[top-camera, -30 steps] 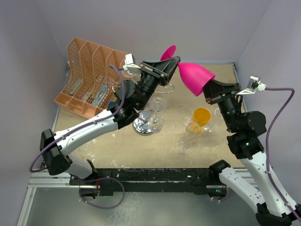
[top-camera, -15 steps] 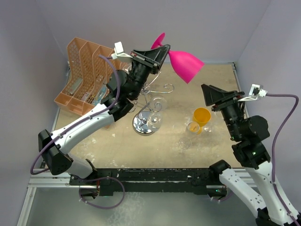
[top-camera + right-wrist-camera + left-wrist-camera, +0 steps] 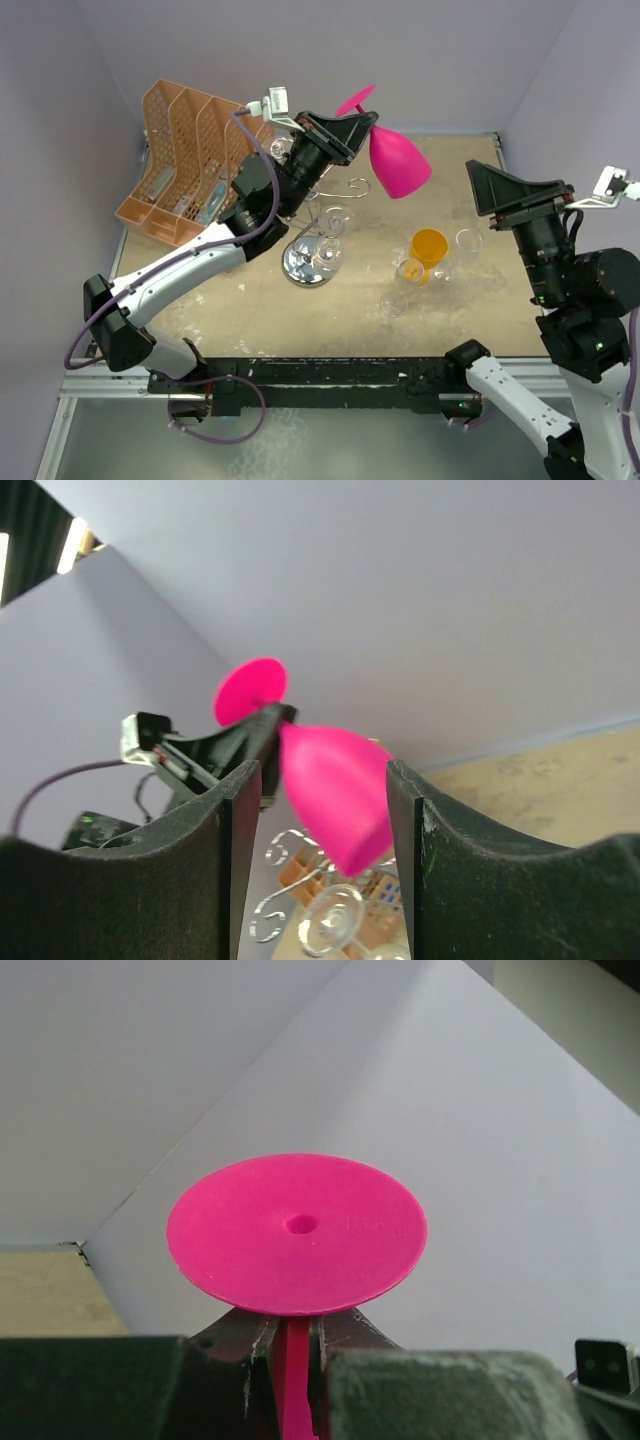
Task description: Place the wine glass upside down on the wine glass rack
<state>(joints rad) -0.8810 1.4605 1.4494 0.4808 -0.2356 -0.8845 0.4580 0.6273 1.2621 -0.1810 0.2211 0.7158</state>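
The wine glass (image 3: 398, 165) is bright pink plastic and is held high above the table, tilted with its foot up and its bowl down to the right. My left gripper (image 3: 362, 126) is shut on its stem. In the left wrist view the round foot (image 3: 297, 1232) stands just past the left gripper (image 3: 292, 1325), the stem pinched between the jaws. The wine glass rack (image 3: 325, 212), chrome wire scrolls on a round shiny base, stands just below and left of the bowl. My right gripper (image 3: 474, 188) is open, well right of the glass. It (image 3: 315, 775) frames the pink bowl (image 3: 335, 795) from a distance.
Clear glasses (image 3: 335, 222) hang on the rack. An orange file organizer (image 3: 190, 160) stands at the back left. A yellow cup (image 3: 430, 245) and clear glasses (image 3: 392, 305) stand on the table right of the rack. Purple walls close in the back and sides.
The right gripper has opened, let go of the pink bowl and drawn back to the right. The left arm has kept the stem and swung the bowl downward over the rack.
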